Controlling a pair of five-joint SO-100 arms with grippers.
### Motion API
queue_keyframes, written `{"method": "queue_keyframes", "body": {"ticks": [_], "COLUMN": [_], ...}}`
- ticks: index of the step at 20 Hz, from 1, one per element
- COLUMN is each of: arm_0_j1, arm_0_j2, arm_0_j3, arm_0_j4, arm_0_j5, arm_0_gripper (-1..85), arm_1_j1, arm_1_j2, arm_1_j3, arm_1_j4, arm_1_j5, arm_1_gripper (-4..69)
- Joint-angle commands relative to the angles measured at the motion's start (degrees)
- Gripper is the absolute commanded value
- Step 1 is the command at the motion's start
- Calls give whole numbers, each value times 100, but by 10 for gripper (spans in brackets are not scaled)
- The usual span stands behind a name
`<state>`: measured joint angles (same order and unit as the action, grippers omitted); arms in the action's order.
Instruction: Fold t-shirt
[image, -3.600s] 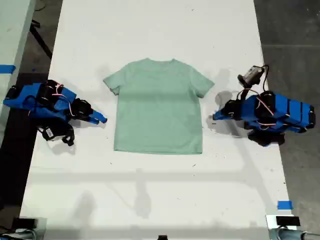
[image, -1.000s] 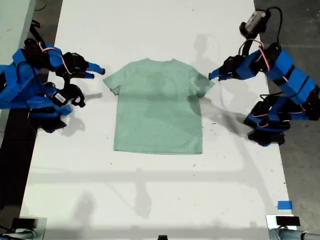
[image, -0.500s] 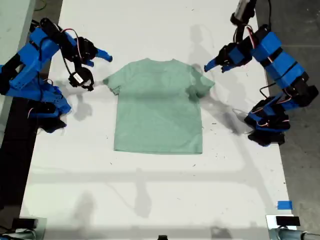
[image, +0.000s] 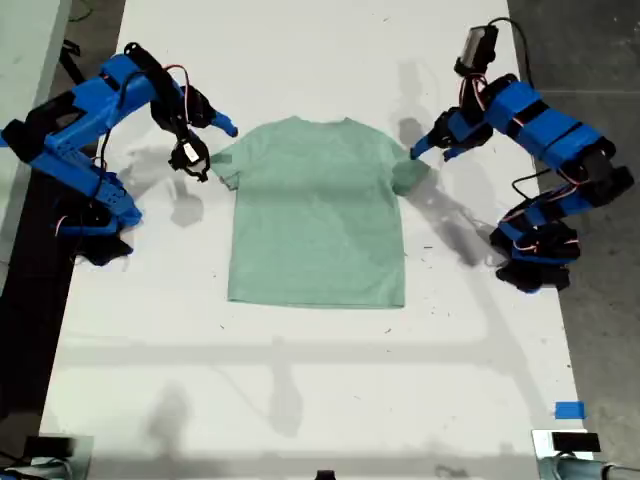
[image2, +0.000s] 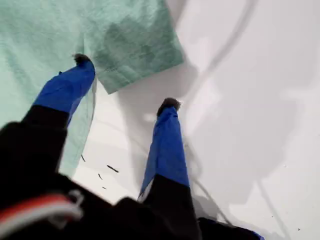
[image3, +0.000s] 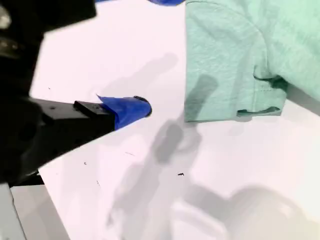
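One pale mint-green t-shirt lies flat in the middle of the white worktop, neck toward the exterior view's top. Two blue arms flank it. My first gripper hangs with its jaws apart over the sleeve on the exterior view's right. My second gripper hangs just beside the other sleeve; its jaws are apart too. Dark floor borders the worktop, and one blue tape piece sits near the exterior view's lower right.

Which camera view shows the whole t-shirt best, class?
The exterior view: the t-shirt lies flat and fully visible between both arms. The first wrist view shows only one sleeve; the second wrist view shows only the other sleeve.
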<state>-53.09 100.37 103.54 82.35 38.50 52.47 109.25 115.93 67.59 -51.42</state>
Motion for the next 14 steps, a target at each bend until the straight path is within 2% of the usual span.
{"method": "queue_keyframes", "body": {"ticks": [1,6,10,11,13,14], "arm_0_j1": [-105,-202,-246,-246,-246,-237], "arm_0_j2": [-105,-510,-765,-782,-782,-791], "arm_0_j3": [-26,-18,-18,-26,-26,-35], "arm_0_j4": [-229,-527,-659,-668,-668,-668], "arm_0_j5": [35,44,53,53,62,62], "arm_0_gripper": [368,368,368,368,368,368], "arm_1_j1": [62,176,237,272,316,325], "arm_1_j2": [-220,-1072,-1942,-2180,-2355,-2443], "arm_1_j3": [44,44,-202,-360,-598,-721], "arm_1_j4": [-659,-1433,-1723,-1679,-1573,-1503], "arm_1_j5": [-158,-387,-483,-475,-404,-396], "arm_1_gripper": [309,310,286,226,10,-4]}}
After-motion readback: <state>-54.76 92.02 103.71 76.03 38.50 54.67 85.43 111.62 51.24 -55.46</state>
